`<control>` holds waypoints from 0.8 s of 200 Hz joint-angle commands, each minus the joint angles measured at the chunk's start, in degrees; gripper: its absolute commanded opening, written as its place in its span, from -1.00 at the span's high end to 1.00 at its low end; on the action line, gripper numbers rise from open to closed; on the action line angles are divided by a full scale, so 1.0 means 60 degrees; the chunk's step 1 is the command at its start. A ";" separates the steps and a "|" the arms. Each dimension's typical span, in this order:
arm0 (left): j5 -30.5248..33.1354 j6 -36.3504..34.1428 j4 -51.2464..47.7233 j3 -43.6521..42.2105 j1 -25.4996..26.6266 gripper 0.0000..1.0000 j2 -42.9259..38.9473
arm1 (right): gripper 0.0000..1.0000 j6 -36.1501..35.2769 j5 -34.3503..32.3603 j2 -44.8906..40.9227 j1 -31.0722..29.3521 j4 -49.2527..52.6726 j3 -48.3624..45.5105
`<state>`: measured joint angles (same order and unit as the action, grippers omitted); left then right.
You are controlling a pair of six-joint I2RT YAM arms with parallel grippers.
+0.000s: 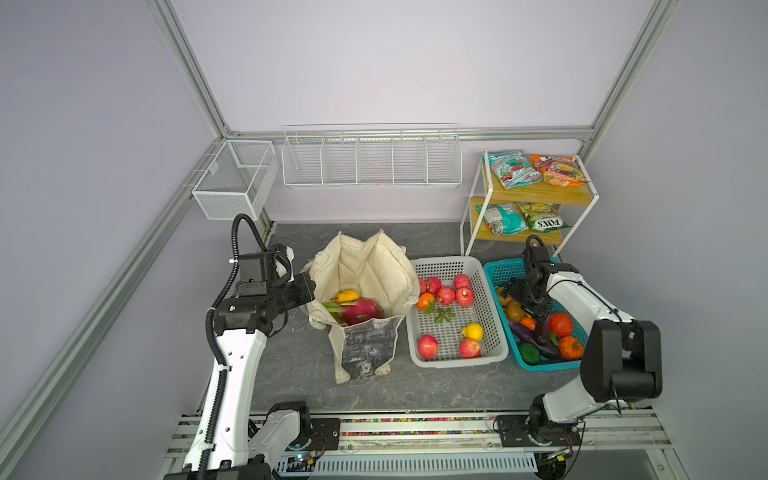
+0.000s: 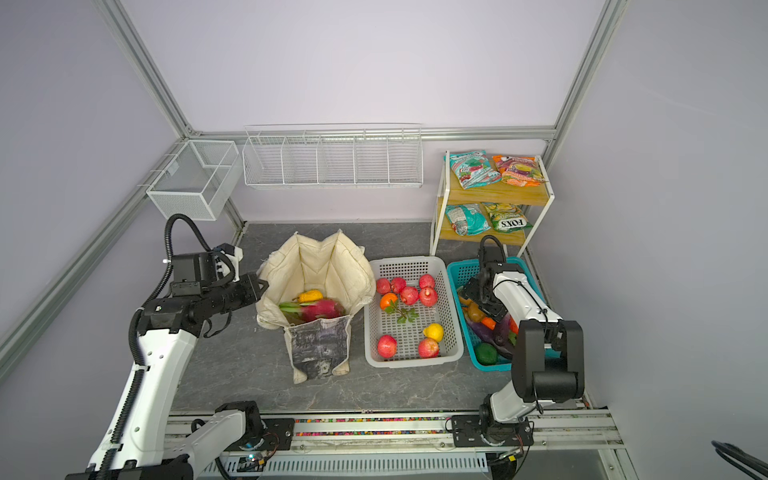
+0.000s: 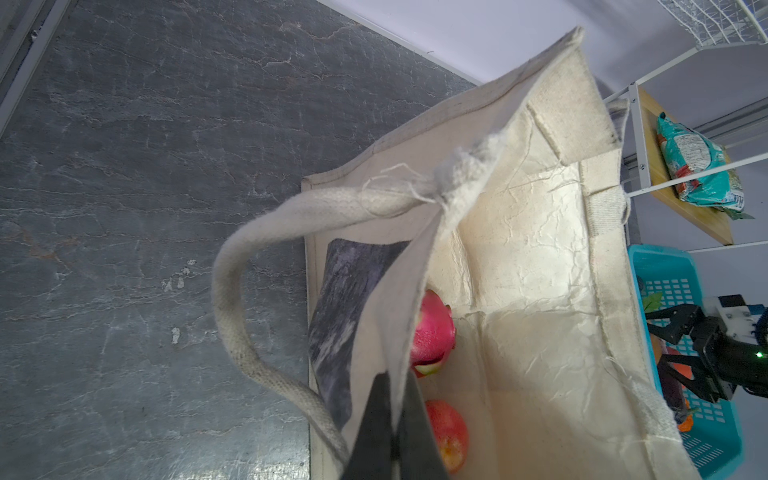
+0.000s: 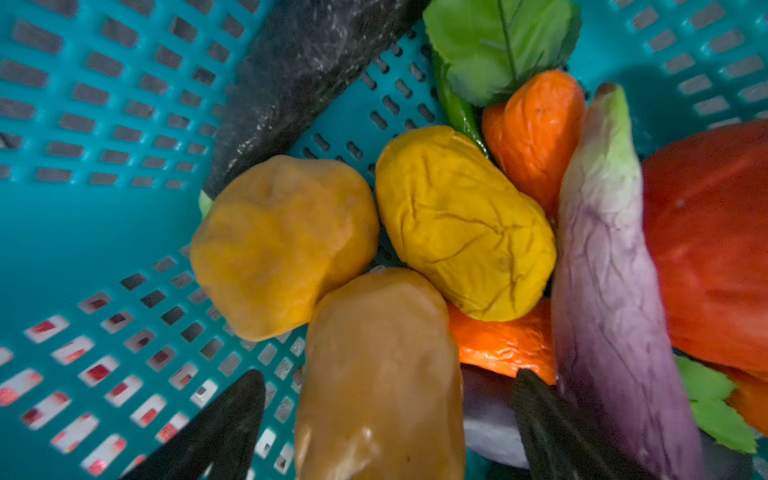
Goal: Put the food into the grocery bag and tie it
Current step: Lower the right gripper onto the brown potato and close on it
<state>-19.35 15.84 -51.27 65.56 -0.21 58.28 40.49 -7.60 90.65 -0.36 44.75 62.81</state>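
Observation:
The cream grocery bag (image 1: pixel 365 270) (image 2: pixel 328 266) stands open left of the baskets. It holds a pink dragon fruit (image 1: pixel 359 311) (image 3: pixel 432 328), a yellow piece (image 1: pixel 347 296) and a red-orange fruit (image 3: pixel 446 428). My left gripper (image 1: pixel 309 286) (image 3: pixel 392 382) is shut on the bag's left rim. My right gripper (image 1: pixel 519 305) (image 4: pixel 386 395) hangs open in the teal basket (image 1: pixel 503 270) (image 4: pixel 104 208). Its fingers (image 4: pixel 232 415) straddle an orange-brown piece (image 4: pixel 378 365) with gaps on both sides. Yellow (image 4: pixel 461 220), orange and purple (image 4: pixel 611 270) pieces lie beside it.
A white perforated basket (image 1: pixel 440 266) with red, orange and yellow fruit sits between the bag and the teal basket. A wooden shelf (image 1: pixel 536 195) at the back right carries snack packets, one of them teal (image 1: pixel 513 168). Wire baskets (image 1: pixel 370 162) hang on the back wall.

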 commanded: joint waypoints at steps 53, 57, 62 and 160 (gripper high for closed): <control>-0.0129 -0.0017 0.0077 0.0025 0.0049 1.00 -0.0019 | -0.59 0.0049 0.0597 0.0333 0.0146 -0.0654 -0.0206; -0.0121 -0.0017 0.0065 0.0021 0.0049 1.00 -0.0021 | -0.55 0.0049 0.0626 0.0325 0.0159 -0.0672 -0.0213; -0.0115 -0.0017 0.0067 0.0028 0.0050 1.00 -0.0008 | -0.52 0.0049 0.0674 0.0316 0.0172 -0.0676 -0.0214; -0.0125 -0.0010 0.0094 0.0001 0.0051 1.00 -0.0093 | -0.12 -0.0081 0.1285 -0.2471 0.0287 0.0831 0.0825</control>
<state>-19.35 15.84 -51.24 65.56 -0.21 58.30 40.21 -1.80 83.66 1.15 44.51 63.35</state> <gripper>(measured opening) 0.047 0.582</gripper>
